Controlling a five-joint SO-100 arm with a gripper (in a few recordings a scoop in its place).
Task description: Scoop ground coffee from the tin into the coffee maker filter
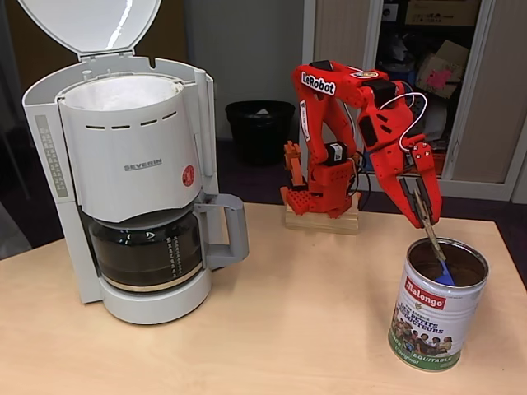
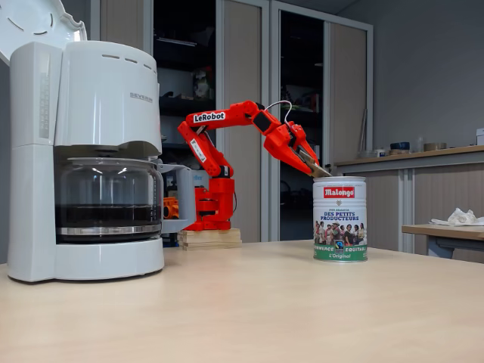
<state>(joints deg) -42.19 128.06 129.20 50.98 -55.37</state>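
The white coffee maker (image 1: 132,164) stands at the left of the table with its round lid (image 1: 90,25) hinged up and a white paper filter (image 1: 123,92) showing in the top. The Malongo tin (image 1: 432,317) stands open at the right. My orange gripper (image 1: 424,216) points down over the tin's rim, shut on the handle of a spoon whose blue bowl (image 1: 445,276) is inside the tin, against dark brown contents (image 1: 424,262) that may be the ground coffee. From the side, the gripper (image 2: 318,170) touches down at the top of the tin (image 2: 340,219), right of the coffee maker (image 2: 91,151).
A glass carafe (image 1: 144,247) with a grey handle sits in the machine. The arm's base stands on a wooden block (image 1: 321,220) at the table's far edge. A black bin (image 1: 261,127) is on the floor behind. Bare tabletop (image 1: 313,313) lies between machine and tin.
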